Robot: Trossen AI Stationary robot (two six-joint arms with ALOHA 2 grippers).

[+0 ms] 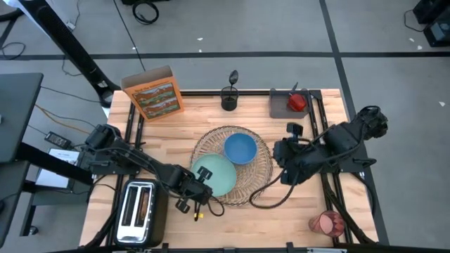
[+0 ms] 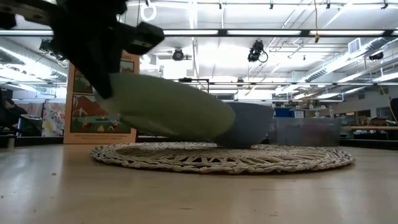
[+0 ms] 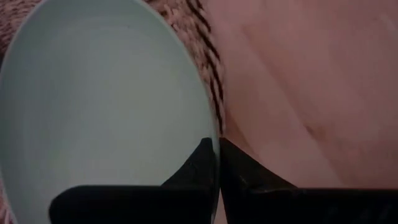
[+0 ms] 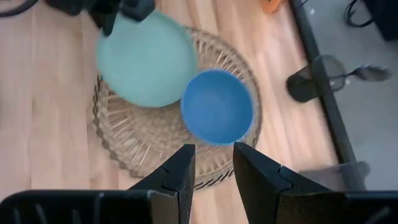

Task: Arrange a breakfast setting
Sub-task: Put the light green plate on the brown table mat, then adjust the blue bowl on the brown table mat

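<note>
The round woven wicker placemat [image 1: 235,169] lies in the middle of the pale wooden table [image 1: 211,119], its coiled weave open and lacy at the rim. On it sits the smaller blue bowl [image 1: 240,148], smooth and round, toward the mat's far side. The pale teal plate [image 1: 216,174], a glossy disc, hangs tilted over the mat's near-left part; in the low view its raised edge is up at the left while the lower edge dips toward the mat beside the bowl. The left gripper [image 1: 195,188] pinches the plate's rim, its dark fingers [image 3: 202,165] pressed together on the thin edge. The right gripper [image 4: 212,163] hovers to the right of the mat, its blunt fingers slightly apart with nothing between them.

Beyond the mat, at the far left, stands the orange cereal box [image 1: 153,93]. The red apple [image 1: 298,102] rests in the grey tray [image 1: 281,105] at the far right. The translucent red cup [image 1: 325,223] is at the near right, and the silver toaster [image 1: 138,209] at the near left.
</note>
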